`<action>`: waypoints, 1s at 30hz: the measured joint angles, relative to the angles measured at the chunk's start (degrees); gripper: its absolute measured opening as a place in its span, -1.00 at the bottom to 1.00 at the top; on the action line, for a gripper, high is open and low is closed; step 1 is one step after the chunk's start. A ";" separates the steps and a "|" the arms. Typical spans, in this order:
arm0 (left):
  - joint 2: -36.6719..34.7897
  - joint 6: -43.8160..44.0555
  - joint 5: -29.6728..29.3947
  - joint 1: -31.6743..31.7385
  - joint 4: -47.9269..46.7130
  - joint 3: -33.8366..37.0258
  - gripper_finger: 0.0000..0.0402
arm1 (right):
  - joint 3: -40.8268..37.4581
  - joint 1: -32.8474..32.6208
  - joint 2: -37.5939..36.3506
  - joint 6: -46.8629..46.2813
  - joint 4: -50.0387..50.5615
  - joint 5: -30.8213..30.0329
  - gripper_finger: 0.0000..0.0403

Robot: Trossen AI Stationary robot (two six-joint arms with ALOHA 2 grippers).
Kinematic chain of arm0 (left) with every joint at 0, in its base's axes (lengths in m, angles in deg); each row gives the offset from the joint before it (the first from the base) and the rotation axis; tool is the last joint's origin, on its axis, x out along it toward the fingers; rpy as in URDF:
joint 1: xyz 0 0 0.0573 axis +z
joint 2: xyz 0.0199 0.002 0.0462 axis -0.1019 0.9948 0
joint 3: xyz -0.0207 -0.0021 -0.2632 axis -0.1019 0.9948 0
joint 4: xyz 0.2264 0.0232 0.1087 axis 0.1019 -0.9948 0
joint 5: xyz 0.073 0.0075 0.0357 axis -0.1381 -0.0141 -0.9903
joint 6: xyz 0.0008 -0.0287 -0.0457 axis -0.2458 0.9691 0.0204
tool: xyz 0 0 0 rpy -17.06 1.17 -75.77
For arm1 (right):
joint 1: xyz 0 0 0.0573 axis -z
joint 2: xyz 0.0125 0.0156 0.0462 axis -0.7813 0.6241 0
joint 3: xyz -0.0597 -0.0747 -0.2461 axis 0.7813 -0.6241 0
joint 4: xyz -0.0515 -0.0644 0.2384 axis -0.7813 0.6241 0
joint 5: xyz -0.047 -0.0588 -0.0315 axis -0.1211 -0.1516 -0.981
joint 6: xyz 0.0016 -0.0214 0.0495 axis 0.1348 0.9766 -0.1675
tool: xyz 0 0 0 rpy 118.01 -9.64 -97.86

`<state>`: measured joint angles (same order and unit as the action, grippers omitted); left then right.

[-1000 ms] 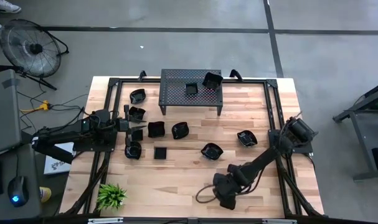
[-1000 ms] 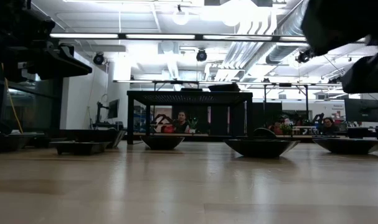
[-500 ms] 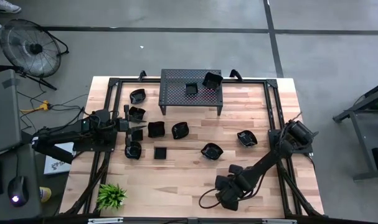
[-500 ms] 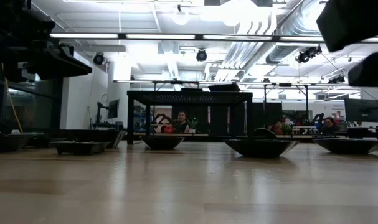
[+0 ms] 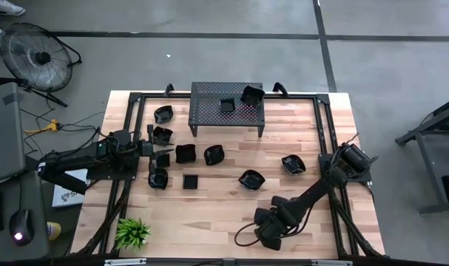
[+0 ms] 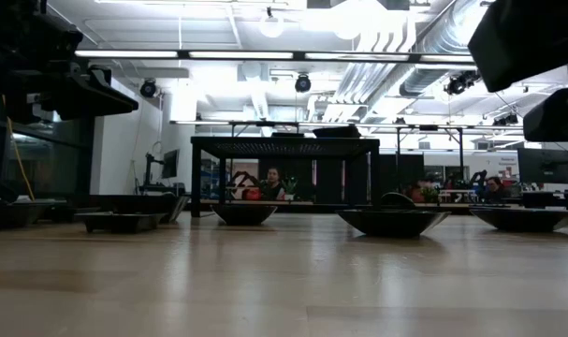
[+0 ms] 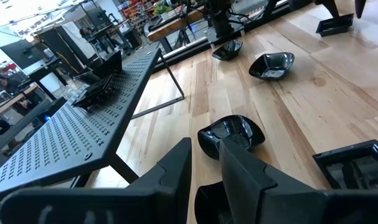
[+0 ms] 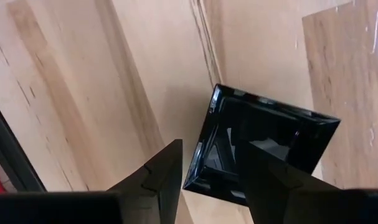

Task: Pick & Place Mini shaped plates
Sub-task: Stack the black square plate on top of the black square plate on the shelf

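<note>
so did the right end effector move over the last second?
Yes, slightly. In the high view the right end effector has drifted a little toward the table's near edge and right, away from the perforated stand; it hovers over a square plate.

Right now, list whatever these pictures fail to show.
High view: the right arm covers the square glossy black dish that its wrist camera shows.
Low view: the black perforated metal stand is edge-on; dishes on top unreadable.
Left wrist view: the left gripper hides most of a black dish.
</note>
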<state>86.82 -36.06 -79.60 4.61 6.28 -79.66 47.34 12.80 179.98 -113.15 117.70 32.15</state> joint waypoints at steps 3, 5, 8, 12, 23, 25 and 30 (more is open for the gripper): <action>0.00 -0.02 0.00 0.00 0.00 0.01 -0.60 | 0.00 0.30 0.55 -0.25 -0.58 0.15 -0.30; -0.01 -0.02 0.00 0.01 0.00 0.02 -0.60 | -0.02 0.41 1.05 -0.05 -1.04 0.15 -0.30; -0.02 -0.02 0.00 0.02 0.00 0.02 -0.60 | -0.02 0.54 1.05 0.01 -1.23 -0.10 -0.30; -0.02 -0.02 0.00 0.00 0.00 0.01 -0.60 | -0.02 0.72 1.05 -0.28 -1.01 0.05 -0.38; -0.01 -0.01 0.01 0.01 0.00 0.00 -0.60 | -0.02 0.72 0.94 -0.31 -0.61 0.17 -0.92; -0.01 -0.02 0.00 0.02 0.00 0.02 -0.60 | 0.00 0.72 0.80 -0.32 -0.54 0.17 -0.97; -0.02 -0.02 0.00 0.02 0.00 0.00 -0.60 | 2.20 0.67 0.76 0.14 3.31 -0.55 -0.95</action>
<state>86.80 -36.08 -79.60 4.63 6.28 -79.66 49.54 13.47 180.74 -113.02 121.00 31.59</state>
